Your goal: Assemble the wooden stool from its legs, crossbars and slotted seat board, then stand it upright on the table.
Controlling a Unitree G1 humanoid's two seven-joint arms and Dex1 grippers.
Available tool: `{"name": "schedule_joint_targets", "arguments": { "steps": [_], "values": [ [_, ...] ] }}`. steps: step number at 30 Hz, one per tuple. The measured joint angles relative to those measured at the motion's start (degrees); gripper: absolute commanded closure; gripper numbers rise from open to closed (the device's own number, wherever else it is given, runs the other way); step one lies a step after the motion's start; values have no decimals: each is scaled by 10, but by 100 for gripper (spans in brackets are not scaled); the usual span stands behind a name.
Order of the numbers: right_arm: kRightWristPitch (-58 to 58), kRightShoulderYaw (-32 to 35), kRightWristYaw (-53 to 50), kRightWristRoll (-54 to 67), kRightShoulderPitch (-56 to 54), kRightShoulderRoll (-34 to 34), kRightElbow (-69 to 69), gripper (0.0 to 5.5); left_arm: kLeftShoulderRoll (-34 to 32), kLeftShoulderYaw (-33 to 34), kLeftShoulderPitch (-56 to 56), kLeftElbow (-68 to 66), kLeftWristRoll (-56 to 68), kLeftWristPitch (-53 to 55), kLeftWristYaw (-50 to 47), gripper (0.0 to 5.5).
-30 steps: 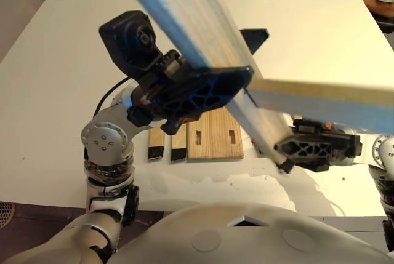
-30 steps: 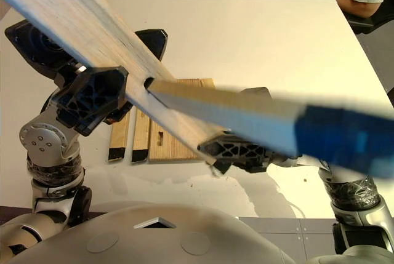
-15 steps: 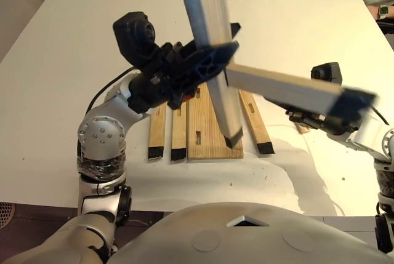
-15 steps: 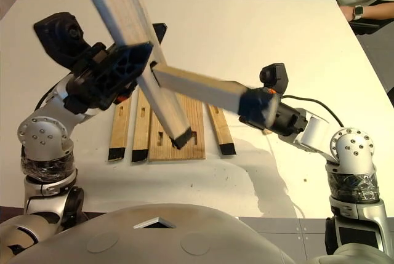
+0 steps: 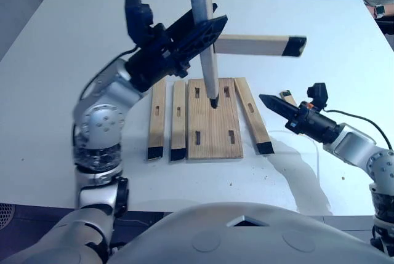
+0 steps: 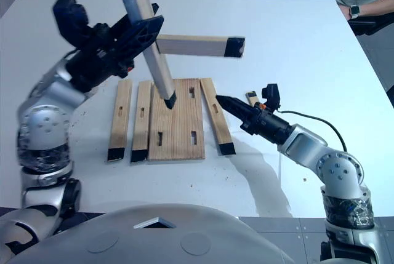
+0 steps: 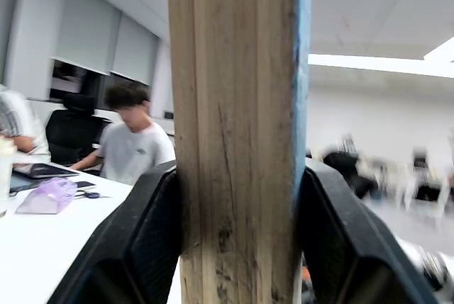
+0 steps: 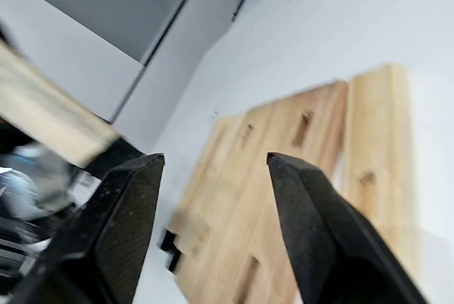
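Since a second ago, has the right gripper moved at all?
Yes. The right gripper has moved leftward toward the seat board and away from the near edge of the table.

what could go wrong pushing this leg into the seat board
The leg in the left hand is tilted, so its black tip may miss or jam in the seat board slot. Nothing pins the board, so it may slide. The crossbar jutting sideways could twist the grip.
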State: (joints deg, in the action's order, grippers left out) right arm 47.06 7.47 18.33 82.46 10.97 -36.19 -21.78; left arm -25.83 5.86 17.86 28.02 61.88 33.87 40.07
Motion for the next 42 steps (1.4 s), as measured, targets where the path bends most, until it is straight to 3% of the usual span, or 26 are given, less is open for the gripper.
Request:
{"name": "schedule_joint_targets", "arguments": {
  "steps": [3,6,20,42],
  "values": [
    [-19,2,20,-55,30,2,-19,283,-55,6,-32,33,-5,16,35,331],
    [-36,3,34,-96,52,14,-32,283,-66,12,-40,41,-8,17,32,331],
    [-65,-27,112,-261,80,26,-44,283,23,-42,-185,27,-182,-111,-15,331],
    [-67,-27,161,-319,62,30,-21,283,63,-71,-257,6,-215,-177,25,331]
  ]
}}
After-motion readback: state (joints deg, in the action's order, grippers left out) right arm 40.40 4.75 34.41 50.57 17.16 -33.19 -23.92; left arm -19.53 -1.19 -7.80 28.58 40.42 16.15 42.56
